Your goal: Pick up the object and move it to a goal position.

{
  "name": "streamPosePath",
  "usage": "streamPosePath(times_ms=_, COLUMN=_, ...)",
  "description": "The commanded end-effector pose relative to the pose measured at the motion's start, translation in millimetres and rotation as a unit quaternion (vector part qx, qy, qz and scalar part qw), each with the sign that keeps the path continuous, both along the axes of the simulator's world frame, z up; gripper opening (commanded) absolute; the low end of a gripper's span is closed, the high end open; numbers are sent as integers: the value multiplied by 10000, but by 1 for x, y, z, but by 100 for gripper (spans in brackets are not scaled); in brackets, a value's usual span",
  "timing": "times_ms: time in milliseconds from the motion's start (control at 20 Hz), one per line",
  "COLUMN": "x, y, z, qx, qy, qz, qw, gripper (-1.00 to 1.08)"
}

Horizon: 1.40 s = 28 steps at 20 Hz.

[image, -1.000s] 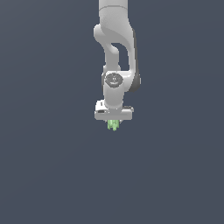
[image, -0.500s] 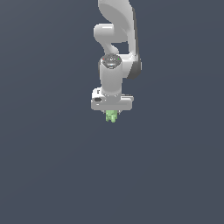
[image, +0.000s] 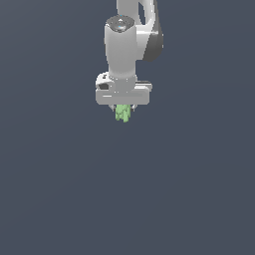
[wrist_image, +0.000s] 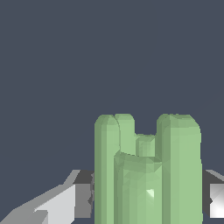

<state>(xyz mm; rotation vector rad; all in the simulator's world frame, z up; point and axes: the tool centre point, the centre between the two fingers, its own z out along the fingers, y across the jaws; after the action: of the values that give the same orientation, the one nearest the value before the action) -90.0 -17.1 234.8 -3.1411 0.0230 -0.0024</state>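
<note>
Wrist view: small light-green ring of lumpy bead-like segments (wrist_image: pixel 146 170) fills the near field, pinched between the grey fingers (wrist_image: pixel 61 203), seen edge-on. Exterior view: white gripper (image: pixel 123 110) clenched on the ring (image: pixel 123 114), which hangs directly beneath it, long axis vertical, in mid-air. No goal marker visible; backdrop plain dark.

I operate in a simulated test space, not a furnished room. A uniform dark slate-grey backdrop (image: pixel 199 189) fills both views, and my white arm (image: pixel 122 50) shows flat, faceted rendered surfaces without texture.
</note>
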Motion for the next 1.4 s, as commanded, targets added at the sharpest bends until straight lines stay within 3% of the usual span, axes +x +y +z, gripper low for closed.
streamPosePath(times_ms=0, x=-5, y=-4, z=27, qx=0, qy=4, qz=1, qw=10000, gripper=-100)
streamPosePath(times_ms=850, x=-26, y=-28, z=197, qx=2, qy=7, qz=0, qw=10000, gripper=-100)
streamPosePath(times_ms=1350, x=-30, y=-37, z=258, qx=-2, qy=7, qz=1, qw=10000, gripper=-100)
